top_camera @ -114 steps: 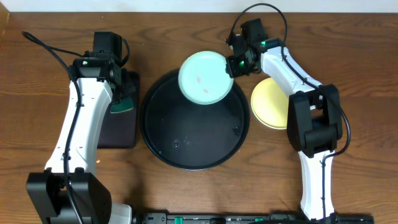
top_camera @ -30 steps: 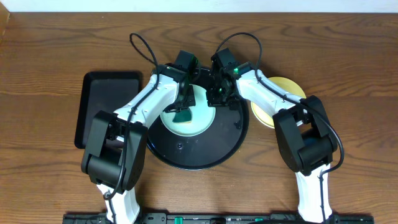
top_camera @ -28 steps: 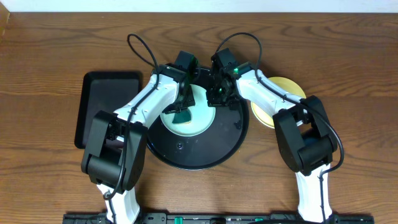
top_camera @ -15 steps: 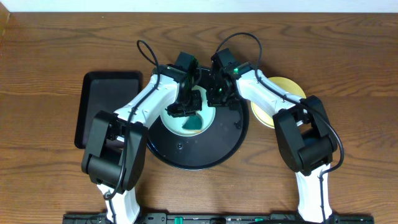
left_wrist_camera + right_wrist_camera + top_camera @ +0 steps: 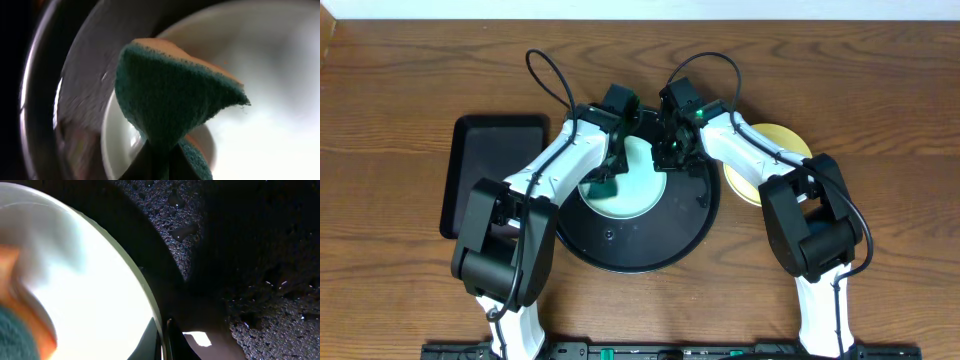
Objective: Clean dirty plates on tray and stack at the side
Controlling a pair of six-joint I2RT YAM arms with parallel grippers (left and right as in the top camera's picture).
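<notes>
Though tight in right jaws, pale mint plate [image 5: 642,185]; left jaws tight on sponge [image 5: 170,105].

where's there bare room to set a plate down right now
Bare: the front half of the round tray, between the mint plate and its near rim; the rectangular tray at far left; the wood behind that. Crowded: the round tray's back, where both arms meet over the mint plate, and around the yellow plate under the right arm.
</notes>
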